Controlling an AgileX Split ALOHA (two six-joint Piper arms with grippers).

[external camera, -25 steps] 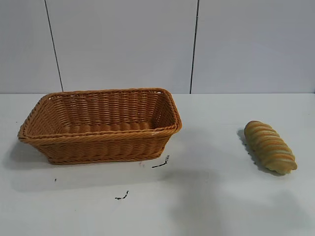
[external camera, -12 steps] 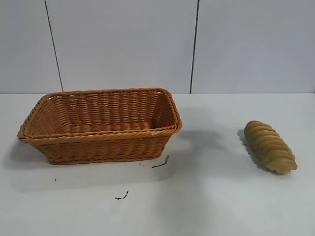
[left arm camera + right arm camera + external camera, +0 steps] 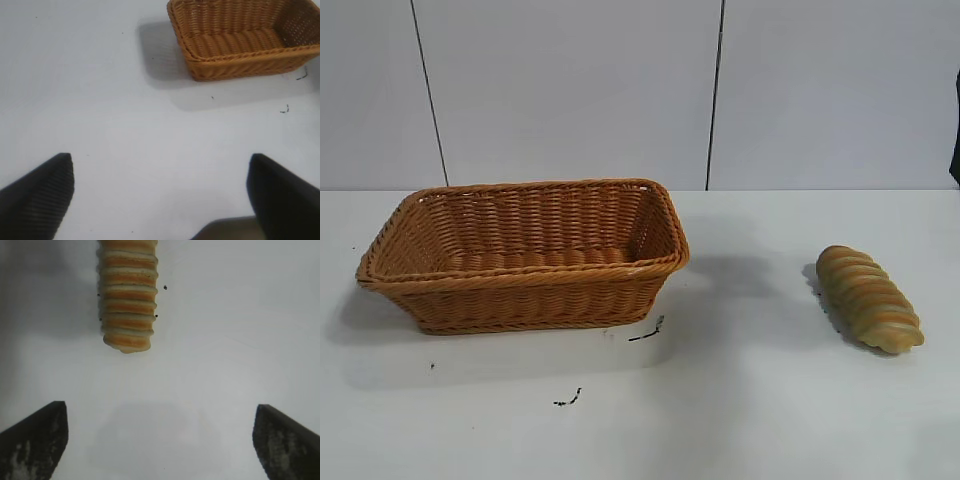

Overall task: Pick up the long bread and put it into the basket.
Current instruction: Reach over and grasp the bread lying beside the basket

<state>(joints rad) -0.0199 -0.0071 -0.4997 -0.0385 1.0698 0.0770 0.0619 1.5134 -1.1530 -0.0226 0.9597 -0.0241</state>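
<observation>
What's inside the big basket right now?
Nothing shows inside the basket: only its woven floor and walls. The near wall hides part of the floor. The long bread lies on the table.

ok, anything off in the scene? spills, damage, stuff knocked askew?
Nothing serious. The basket sits upright and intact, and the long bread lies whole on the table, apart from it. The only oddity is a few small dark marks on the table in front of the basket.
</observation>
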